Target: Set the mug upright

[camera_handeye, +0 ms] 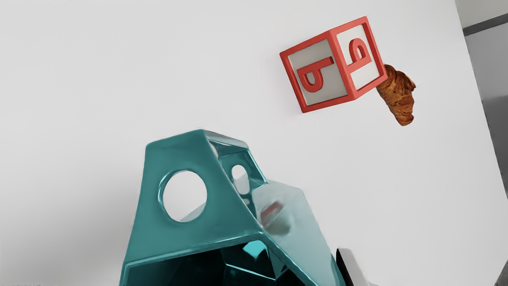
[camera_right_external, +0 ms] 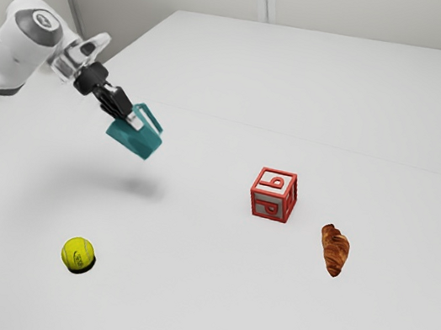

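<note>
Gripper (camera_right_external: 132, 119) pinched the mug (camera_right_external: 133, 141) by its wall, aloft over the table (camera_right_external: 180, 295), shadow (camera_right_external: 144, 188) apart below. Mug tilted, handle (camera_right_external: 153, 116) on the upper side, mouth open to the wrist camera. From the table edge beyond the croissant (camera_handeye: 398, 95), mug lay farther in than the block (camera_handeye: 333, 65). Judged: righting still wanted. Best done by a slow turn of the wrist, grip firm, base brought under mouth, then lowered until the base sat flat; let go while leaning, it would likely topple.
</note>
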